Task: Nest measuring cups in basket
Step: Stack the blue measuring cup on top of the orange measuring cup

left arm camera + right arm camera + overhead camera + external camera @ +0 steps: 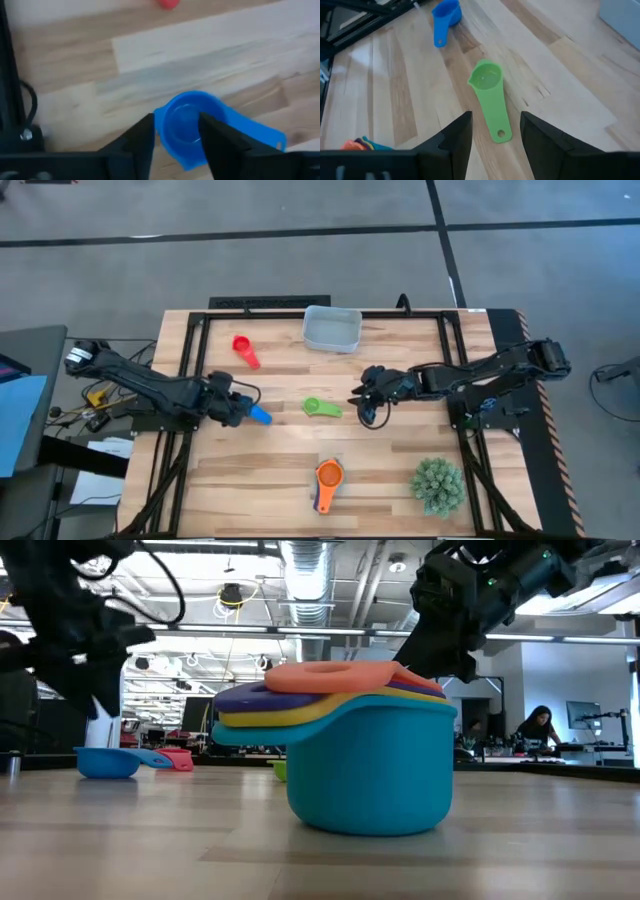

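Observation:
A blue measuring cup [260, 415] rests on its base left of the table's centre. My left gripper [243, 412] is open just above it, with its fingers on either side of the bowl [190, 125]. A green cup [321, 408] lies flat mid-table. My right gripper [362, 402] is open above the table, right of the green cup's handle end [500, 134]. A red cup [245, 350] lies at the far left. The pale basket [332, 330] stands at the far edge. A nested stack with a teal cup lowest and an orange one on top [370, 770] stands near the front edge.
A spiky green plant [438, 485] stands at the near right corner. A black frame [190, 380] runs around the wooden table top. There is bare wood between the green cup and the basket.

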